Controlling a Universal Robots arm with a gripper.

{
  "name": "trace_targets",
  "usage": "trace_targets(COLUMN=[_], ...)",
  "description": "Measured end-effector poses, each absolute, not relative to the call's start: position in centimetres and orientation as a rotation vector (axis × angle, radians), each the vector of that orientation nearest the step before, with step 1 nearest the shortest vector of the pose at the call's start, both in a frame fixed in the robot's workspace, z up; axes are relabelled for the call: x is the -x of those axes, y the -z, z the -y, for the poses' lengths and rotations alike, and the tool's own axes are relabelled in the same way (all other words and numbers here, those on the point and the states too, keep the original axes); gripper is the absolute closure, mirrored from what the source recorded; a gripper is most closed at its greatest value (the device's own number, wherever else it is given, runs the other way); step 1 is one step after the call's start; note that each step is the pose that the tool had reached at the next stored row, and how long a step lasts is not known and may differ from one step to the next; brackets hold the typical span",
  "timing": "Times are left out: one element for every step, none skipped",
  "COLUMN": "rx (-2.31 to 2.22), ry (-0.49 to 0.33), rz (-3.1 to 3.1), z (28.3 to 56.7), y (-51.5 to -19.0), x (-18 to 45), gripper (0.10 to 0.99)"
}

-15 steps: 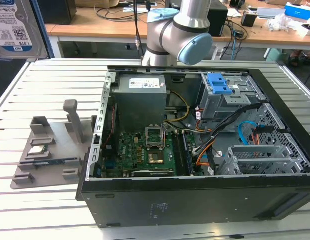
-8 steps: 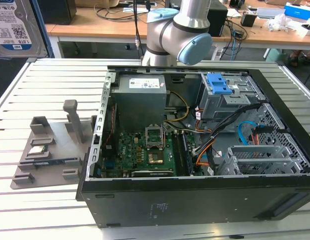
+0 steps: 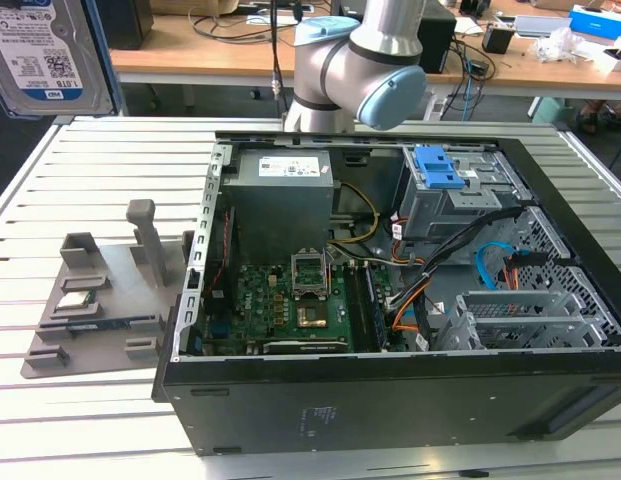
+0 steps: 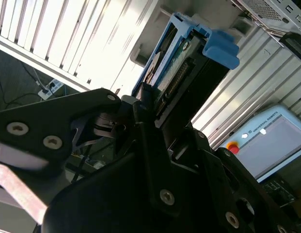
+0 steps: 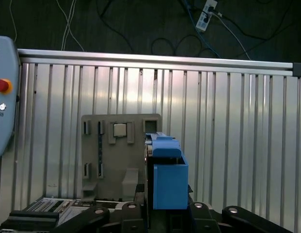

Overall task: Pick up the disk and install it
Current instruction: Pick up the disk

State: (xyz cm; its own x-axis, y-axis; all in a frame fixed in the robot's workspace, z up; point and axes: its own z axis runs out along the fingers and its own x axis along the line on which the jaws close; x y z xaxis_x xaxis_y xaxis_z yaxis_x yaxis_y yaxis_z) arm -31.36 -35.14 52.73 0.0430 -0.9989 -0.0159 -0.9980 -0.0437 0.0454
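Blue plastic frames the disk [image 4: 177,63], and the gripper [image 4: 151,106] has it clamped: in the second wrist view the black fingers [image 4: 140,127] close on the frame's near end, with the drive standing out edge-on beyond them. In the first wrist view the disk [image 5: 167,170] sticks out from the gripper [image 5: 166,216], held clear of the slatted metal table [image 5: 237,126]. The grey fixture plate [image 5: 99,165] lies beyond it, with a small square chip [image 5: 120,130] seated in one of its pockets. In the exterior view the disk [image 3: 45,50] looms at eleven o'clock, close to the lens with its label facing out, well apart from the open computer case [image 3: 390,400]. The fixture plate [image 3: 100,300] lies at nine o'clock from the case. The grey cage with the blue latch [image 3: 437,170] sits inside the case at one o'clock. The arm [image 3: 360,60] rises at twelve o'clock behind the case.
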Motion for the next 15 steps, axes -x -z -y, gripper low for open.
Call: trace_targets(rx=[-2.253, -2.253, -2.253, -2.253, -2.253, -2.253, -2.253, -2.253, -2.253, -2.253, -2.253, -2.253, -2.253, -2.253, -2.253], ry=[0.067, 0.067, 0.067, 0.067, 0.067, 0.067, 0.067, 0.067, 0.067, 0.067, 0.067, 0.067, 0.067, 0.067, 0.067], rz=[2.157, 2.157, 2.157, 2.157, 2.157, 2.157, 2.157, 2.157, 2.157, 2.157, 2.157, 2.157, 2.157, 2.157, 2.157], z=[35.1, 35.1, 35.1, 35.1, 35.1, 35.1, 35.1, 35.1, 35.1, 35.1, 35.1, 35.1, 35.1, 35.1, 35.1], y=[-52.7, -52.7, -52.7, -52.7, -52.7, -52.7, -52.7, -52.7, -52.7, -52.7, -52.7, -52.7, -52.7, -52.7, -52.7], x=[30.9, 30.7, 30.6, 30.4, 30.3, 30.0, 29.8, 29.6, 29.2, 28.8, 28.5, 28.3, 27.9, 27.7, 27.5], gripper=[0.725, 0.725, 0.725, 0.725, 0.725, 0.725, 0.725, 0.725, 0.725, 0.725, 0.725, 0.725, 0.725, 0.725, 0.725])
